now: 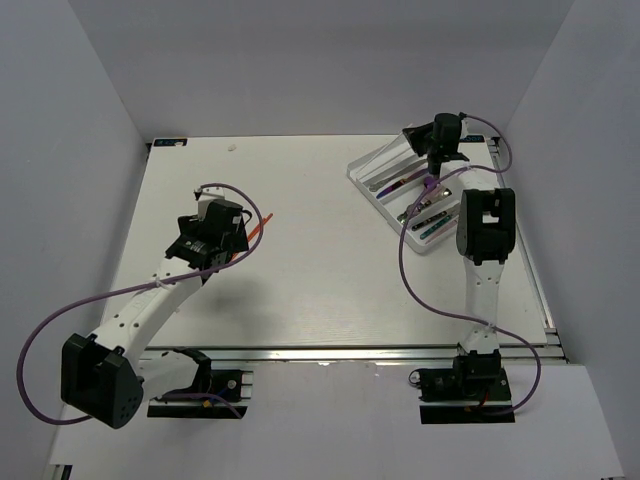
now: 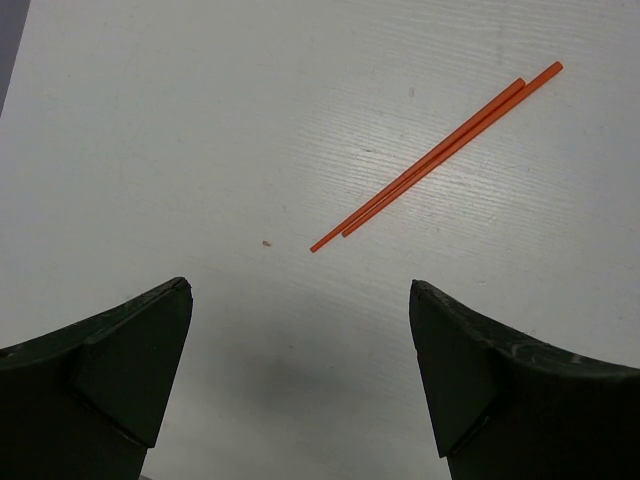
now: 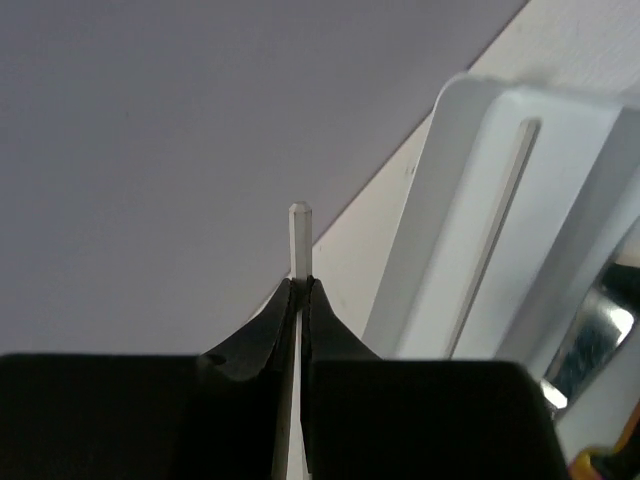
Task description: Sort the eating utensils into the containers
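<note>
A pair of red-orange chopsticks (image 2: 440, 155) lies on the white table ahead of my left gripper (image 2: 300, 290), which is open and empty above bare table. They also show in the top view (image 1: 262, 228), just right of the left gripper (image 1: 236, 236). The white cutlery tray (image 1: 372, 160) sits at the far right with several iridescent purple/teal utensils (image 1: 402, 183) in its compartments. My right gripper (image 3: 300, 285) is shut on a slim pale stick-like utensil (image 3: 299, 235) that pokes out past the fingertips, held at the tray's far end (image 1: 437, 160).
The tray wall (image 3: 420, 250) stands right of the right gripper; a similar pale stick (image 3: 505, 215) lies in one compartment and a shiny metal utensil (image 3: 600, 320) in another. White enclosure walls surround the table.
</note>
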Tool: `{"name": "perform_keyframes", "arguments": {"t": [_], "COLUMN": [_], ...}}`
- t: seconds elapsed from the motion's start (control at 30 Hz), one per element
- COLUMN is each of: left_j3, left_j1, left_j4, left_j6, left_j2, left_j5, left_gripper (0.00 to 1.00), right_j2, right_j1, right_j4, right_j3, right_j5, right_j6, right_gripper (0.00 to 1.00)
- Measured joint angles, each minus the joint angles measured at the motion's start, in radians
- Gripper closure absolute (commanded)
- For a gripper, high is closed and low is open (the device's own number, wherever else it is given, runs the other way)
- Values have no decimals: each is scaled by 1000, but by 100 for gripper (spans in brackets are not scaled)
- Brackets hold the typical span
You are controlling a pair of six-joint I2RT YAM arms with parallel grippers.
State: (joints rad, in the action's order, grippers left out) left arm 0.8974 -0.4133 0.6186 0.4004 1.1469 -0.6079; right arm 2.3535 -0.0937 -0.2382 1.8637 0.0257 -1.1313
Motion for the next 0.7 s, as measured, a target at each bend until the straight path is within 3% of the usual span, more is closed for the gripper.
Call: {"name": "perform_keyframes", "arguments": {"t": [0.3,0.5,0.7], "left_j3": [-1,-1,-1], "left_j1": [0,0,0], "left_j4": [1,1,1], "left_j6": [0,0,0], "left_j2": [41,45,45], "left_j5": [13,22,30], "left_gripper": [2,2,2], "right_j2": [173,178,173], "right_j1": [2,2,2], "right_j4": [0,-37,-91], "right_j3": [291,271,129], "right_j5": [-166,-184,-183], "right_j6": [46,82,110], "right_gripper": [100,100,100]}}
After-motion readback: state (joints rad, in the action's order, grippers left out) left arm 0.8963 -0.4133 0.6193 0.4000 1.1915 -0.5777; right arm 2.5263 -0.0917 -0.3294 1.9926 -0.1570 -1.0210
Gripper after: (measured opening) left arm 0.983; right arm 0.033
